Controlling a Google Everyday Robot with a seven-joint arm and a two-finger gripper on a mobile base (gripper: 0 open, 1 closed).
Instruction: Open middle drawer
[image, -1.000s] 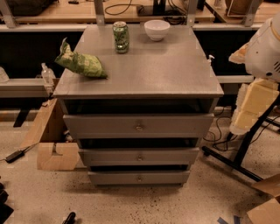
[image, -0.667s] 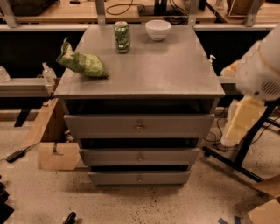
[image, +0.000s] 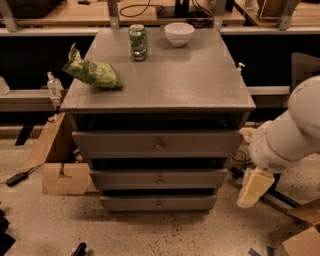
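The grey cabinet has three drawers, all shut. The middle drawer (image: 125, 179) is the second one, wide and shallow, with a small round brass knob (image: 160, 179) at its centre. The taller top drawer (image: 115, 144) is above it and the bottom drawer (image: 130, 203) below it. My white arm (image: 290, 135) comes in from the right. My cream-coloured gripper (image: 254, 189) hangs pointing down, right of the cabinet's front corner, at about the height of the middle and bottom drawers. It is apart from the cabinet and holds nothing that I can see.
On the cabinet top (image: 170, 85) lie a green chip bag (image: 92, 72), a green can (image: 138, 42) and a white bowl (image: 179, 33). A cardboard box (image: 57, 165) stands on the floor at the left, with a black cable (image: 20, 176). More cardboard (image: 302, 235) lies at the lower right.
My arm has moved straight down, bringing the gripper from beside the cabinet top to the level of the lower drawers. The drawers have not moved.
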